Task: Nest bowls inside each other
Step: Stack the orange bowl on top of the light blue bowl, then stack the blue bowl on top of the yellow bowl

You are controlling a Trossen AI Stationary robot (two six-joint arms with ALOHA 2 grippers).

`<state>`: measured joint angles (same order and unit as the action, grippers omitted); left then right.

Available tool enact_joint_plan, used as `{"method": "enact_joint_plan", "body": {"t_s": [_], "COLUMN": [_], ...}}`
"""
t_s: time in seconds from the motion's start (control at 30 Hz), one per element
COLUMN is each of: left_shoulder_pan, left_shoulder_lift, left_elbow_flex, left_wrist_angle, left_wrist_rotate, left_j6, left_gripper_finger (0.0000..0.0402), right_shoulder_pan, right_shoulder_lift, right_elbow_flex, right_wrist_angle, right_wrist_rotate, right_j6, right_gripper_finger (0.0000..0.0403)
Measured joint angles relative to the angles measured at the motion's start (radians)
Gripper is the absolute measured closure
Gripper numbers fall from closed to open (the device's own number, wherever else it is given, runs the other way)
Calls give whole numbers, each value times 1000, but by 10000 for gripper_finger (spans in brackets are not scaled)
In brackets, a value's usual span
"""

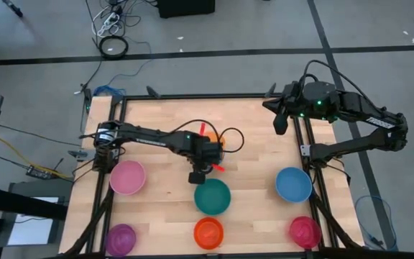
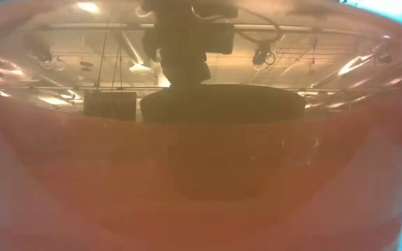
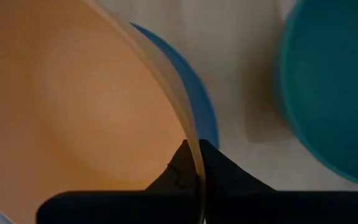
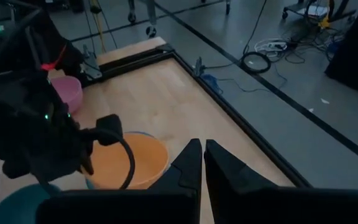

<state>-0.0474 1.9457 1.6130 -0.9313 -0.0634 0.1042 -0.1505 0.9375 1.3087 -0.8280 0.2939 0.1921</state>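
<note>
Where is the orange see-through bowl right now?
In the left wrist view the orange bowl has its rim pinched in the left gripper, over a blue bowl, beside the teal bowl near mid-table.

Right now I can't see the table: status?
Left hand shut on orange bowl rim, blue bowl beneath. Right hand shut, parked at far edge. Teal bowl close by.

You see a table (image 1: 257, 137) of pale wood strips with a smooth, matt face, framed by dark metal rails (image 1: 192, 96). The bowls look like smooth plastic: the orange bowl (image 3: 73, 106) is thin and translucent at its rim, the teal bowl (image 1: 213, 196) has a soft sheen. The left gripper's fingers (image 3: 185, 171) pinching that orange rim look matt black.
</note>
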Motion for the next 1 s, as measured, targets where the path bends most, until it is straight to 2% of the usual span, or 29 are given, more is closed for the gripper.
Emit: {"method": "enact_joint_plan", "body": {"t_s": [0.17,0.47,0.63,0.73,1.0], "left_shoulder_pan": [1,-23,-65,-101,-187], "left_shoulder_lift": [-11,-12,-12,-13,-40], "left_elbow_flex": [0,63,180,271,463], "left_wrist_angle": [-6,-135,-281,-350,-641], "left_wrist_rotate": [-66,-60,-103,-157,-288], "left_j6": [-2,-79,-155,-181,-325], "left_gripper_finger": [368,259,211,198,193], "right_shoulder_pan": [0,0,11,81,380], "right_shoulder_lift": [0,-2,-2,-14,-16], "right_elbow_flex": [0,0,-6,-62,-324], "right_wrist_angle": [-22,-129,-361,-430,-407], "right_wrist_rotate": [-26,-53,-77,-93,-164], "right_j6": [5,61,193,326,749], "right_gripper_finger": [391,371,366,366,366]}}
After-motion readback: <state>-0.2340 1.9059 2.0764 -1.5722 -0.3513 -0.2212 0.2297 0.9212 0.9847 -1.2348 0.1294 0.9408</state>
